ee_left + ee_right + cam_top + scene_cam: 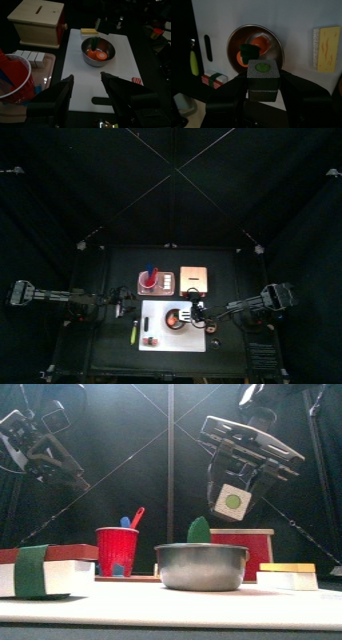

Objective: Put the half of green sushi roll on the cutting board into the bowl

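The right gripper (262,86) has its fingers spread fairly wide and clamped on the half of green sushi roll (262,80), a grey block with a round green centre on its cut face. In the front view the same piece (234,501) hangs in the air, clear of everything, up at about one o'clock from the bowl (203,566). From the right wrist the bowl (254,47) lies straight beyond the held piece, so the roll looks nearly lined up over it, though how high it sits I cannot judge.

The piece looks light and stiff, like a moulded toy, with flat sides that suit a squeeze across two opposite faces, which is how it is held now. It may be a little slick, but it seems in no danger of crushing.

The bowl rests on the cutting board (127,60) and already holds an orange piece (99,56) and something green. At nine o'clock from the bowl, off the board, stands a red cup (116,549).

The left gripper (85,85) hovers just off the left edge of the board with its fingers parted and nothing between them.

I would say what remains is to let the piece go over the bowl.
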`<control>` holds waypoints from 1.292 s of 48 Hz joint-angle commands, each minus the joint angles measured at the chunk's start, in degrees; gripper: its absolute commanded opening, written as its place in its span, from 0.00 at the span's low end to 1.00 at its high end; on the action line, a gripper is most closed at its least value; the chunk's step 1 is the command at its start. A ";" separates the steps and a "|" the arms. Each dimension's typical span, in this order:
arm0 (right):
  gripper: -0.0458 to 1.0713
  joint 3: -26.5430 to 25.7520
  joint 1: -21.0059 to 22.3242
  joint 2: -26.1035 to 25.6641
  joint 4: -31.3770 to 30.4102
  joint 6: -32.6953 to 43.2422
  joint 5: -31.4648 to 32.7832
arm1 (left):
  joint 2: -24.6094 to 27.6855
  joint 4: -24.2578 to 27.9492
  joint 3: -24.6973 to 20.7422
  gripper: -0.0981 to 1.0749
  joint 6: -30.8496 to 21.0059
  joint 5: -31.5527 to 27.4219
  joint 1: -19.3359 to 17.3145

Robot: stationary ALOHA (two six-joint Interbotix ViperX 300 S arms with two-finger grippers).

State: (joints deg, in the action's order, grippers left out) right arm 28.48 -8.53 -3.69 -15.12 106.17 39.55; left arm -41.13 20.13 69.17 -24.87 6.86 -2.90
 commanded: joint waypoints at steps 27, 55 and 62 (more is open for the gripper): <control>0.70 -2.81 1.14 6.68 0.79 -0.18 -4.57 | -0.97 0.97 -0.26 0.81 0.00 -0.70 -0.18; 0.92 -3.96 1.23 5.10 -2.99 -0.26 -4.66 | -0.97 0.70 0.26 0.81 -0.09 -0.79 -0.18; 0.92 -2.72 0.97 1.23 -7.91 -0.26 -4.31 | -1.05 0.00 -0.44 0.81 0.00 -0.70 -0.09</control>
State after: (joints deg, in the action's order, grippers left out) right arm 25.84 -7.47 2.11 -20.30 106.00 35.07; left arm -42.28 20.48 70.31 -24.87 5.89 -2.90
